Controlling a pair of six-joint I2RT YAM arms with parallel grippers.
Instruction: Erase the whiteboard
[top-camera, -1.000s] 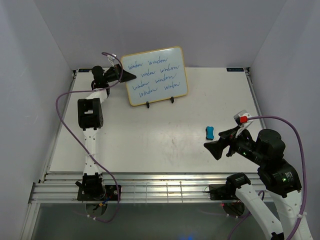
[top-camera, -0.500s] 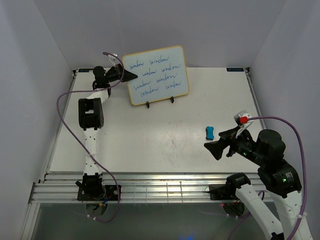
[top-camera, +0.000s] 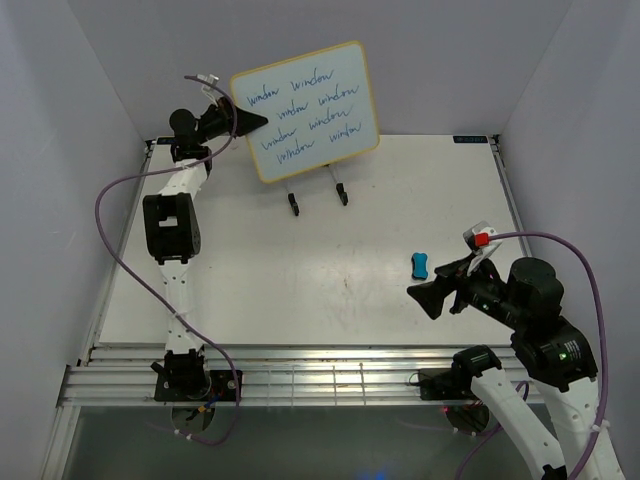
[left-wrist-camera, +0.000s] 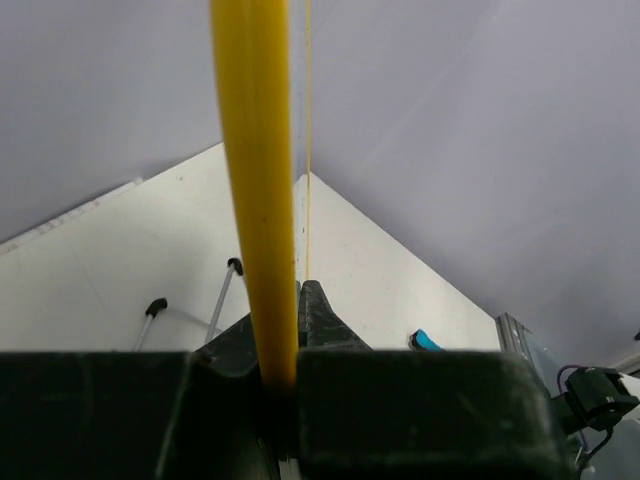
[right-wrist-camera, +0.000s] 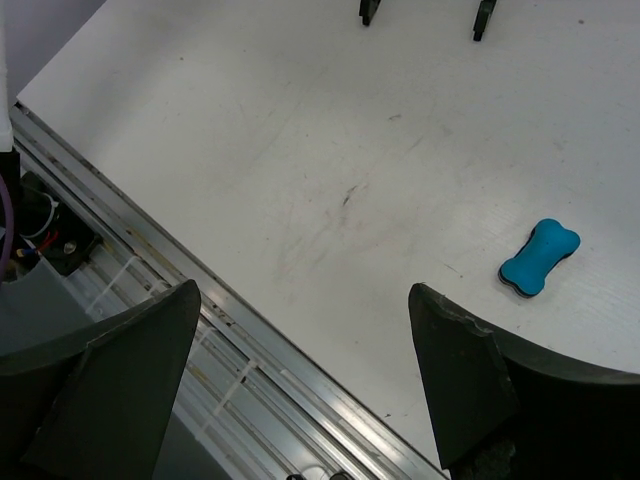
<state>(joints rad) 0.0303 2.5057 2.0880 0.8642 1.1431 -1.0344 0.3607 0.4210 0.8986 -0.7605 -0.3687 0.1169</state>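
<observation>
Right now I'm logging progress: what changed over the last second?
The left gripper, shut on the whiteboard at its left edge, lifted it off the easel stand and tilted it. The easel stand, blue eraser and open right gripper stayed put.

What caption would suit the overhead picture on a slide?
Left gripper holds the scribbled whiteboard above its wire stand while the open right gripper hangs beside the blue eraser.

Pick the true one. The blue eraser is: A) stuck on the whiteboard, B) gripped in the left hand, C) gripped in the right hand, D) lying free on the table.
D: the eraser lies on the table, apart from the open, empty right hand.
</observation>
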